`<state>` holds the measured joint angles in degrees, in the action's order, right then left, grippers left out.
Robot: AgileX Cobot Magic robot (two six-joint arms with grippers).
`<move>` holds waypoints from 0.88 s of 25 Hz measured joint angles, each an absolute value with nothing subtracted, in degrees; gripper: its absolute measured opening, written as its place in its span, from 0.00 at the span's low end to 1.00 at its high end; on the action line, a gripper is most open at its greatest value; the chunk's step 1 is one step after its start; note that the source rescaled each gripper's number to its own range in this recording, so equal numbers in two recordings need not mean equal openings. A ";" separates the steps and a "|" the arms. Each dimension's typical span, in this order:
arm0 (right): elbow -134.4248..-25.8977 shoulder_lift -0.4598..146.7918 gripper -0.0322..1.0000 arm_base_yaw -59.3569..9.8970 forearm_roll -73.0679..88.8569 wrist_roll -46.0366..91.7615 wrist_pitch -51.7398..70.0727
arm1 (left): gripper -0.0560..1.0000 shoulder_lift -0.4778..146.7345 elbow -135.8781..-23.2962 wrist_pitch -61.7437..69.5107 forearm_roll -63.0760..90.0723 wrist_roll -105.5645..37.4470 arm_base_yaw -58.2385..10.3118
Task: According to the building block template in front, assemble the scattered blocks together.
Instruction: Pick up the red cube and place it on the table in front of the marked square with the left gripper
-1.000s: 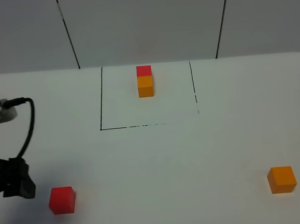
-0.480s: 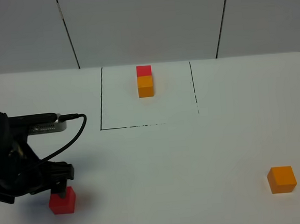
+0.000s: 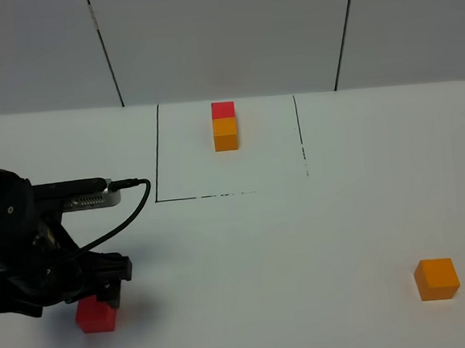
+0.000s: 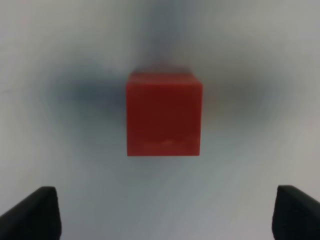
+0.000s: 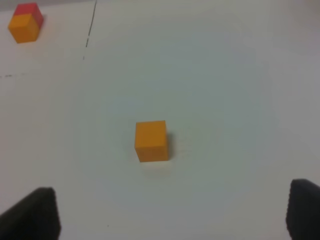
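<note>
The template (image 3: 225, 126), a small red cube joined to an orange one, sits at the back inside a black outline and also shows as the template (image 5: 25, 24). The loose red cube (image 3: 96, 315) lies at the front left, partly covered by my left arm (image 3: 37, 254). In the left wrist view the red cube (image 4: 164, 115) lies ahead of my left gripper (image 4: 165, 215), whose fingers stand wide apart and open, with nothing between them. The loose orange cube (image 3: 436, 279) rests at the front right. My right gripper (image 5: 168, 212) is open, well back from the orange cube (image 5: 151, 141).
A thin black square outline (image 3: 157, 156) is drawn on the white table around the template. A black cable (image 3: 130, 202) loops off the left arm. A grey panelled wall (image 3: 222, 38) stands behind the table.
My left arm has swung in from the left edge and now hangs over the red cube, covering part of it. The cubes and template have not moved.
</note>
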<state>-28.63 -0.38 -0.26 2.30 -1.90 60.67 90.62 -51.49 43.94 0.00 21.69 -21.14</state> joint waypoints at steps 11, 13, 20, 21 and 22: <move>-28.63 -0.38 0.82 -0.26 2.30 -1.90 60.67 | 0.80 95.39 -51.49 40.21 -1.27 23.41 -21.14; -28.63 -0.38 0.82 -0.26 2.30 -1.90 60.67 | 0.80 96.06 -51.49 38.55 -1.33 23.49 -21.14; -28.63 -0.38 0.82 -0.26 2.30 -1.90 60.67 | 0.80 99.61 -47.92 33.91 -1.33 24.87 -21.14; -28.63 -0.38 0.82 -0.26 2.30 -1.90 60.67 | 0.80 100.01 -47.61 33.08 -1.33 25.06 -21.14; -28.63 -0.38 0.82 -0.26 2.30 -1.90 60.67 | 0.80 100.23 -47.46 32.53 -1.33 25.13 -21.14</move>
<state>-28.63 -0.38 -0.26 2.30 -1.90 60.67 100.23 -47.46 32.53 -1.33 25.13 -21.14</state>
